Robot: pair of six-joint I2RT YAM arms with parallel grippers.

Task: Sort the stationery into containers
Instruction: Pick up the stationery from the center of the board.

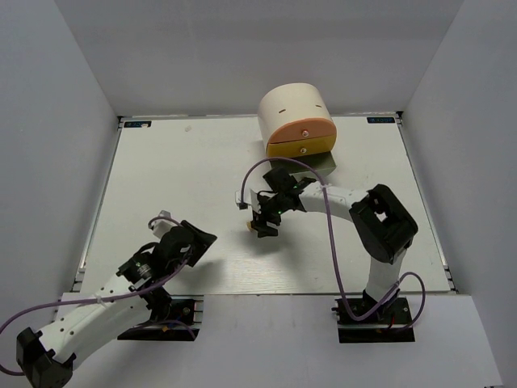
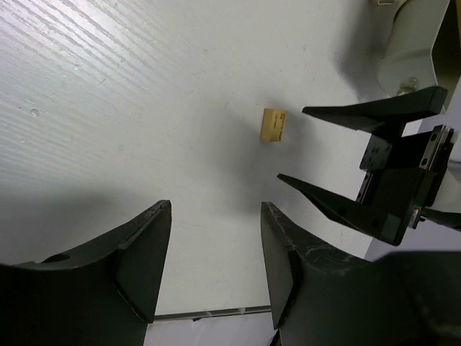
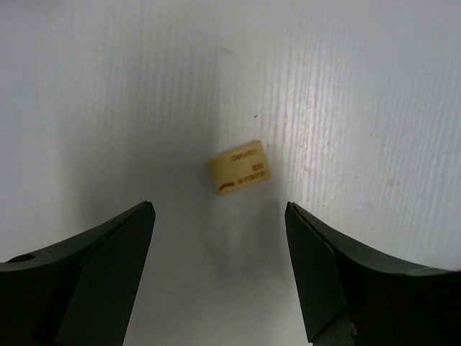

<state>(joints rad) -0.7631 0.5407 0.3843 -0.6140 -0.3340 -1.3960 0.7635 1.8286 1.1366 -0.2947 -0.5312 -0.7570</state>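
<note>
A tan eraser [image 3: 240,167] lies flat on the white table, printed side up. My right gripper [image 3: 219,207] hovers over it, open, with the eraser just beyond its fingertips and nothing between them. The left wrist view shows the same eraser [image 2: 273,125] next to the right gripper [image 2: 291,144]. My left gripper [image 2: 216,205] is open and empty, low at the near left [image 1: 194,242], apart from the eraser. The containers, an orange drawer [image 1: 300,131] above a yellow drawer [image 1: 303,149], front a cream half-cylinder unit [image 1: 291,101] at the back.
White walls enclose the table [image 1: 178,178] on the left, the right and the back. The right arm [image 1: 380,218] bends across the middle right, with a purple cable looping over it. Both arm bases sit at the near edge.
</note>
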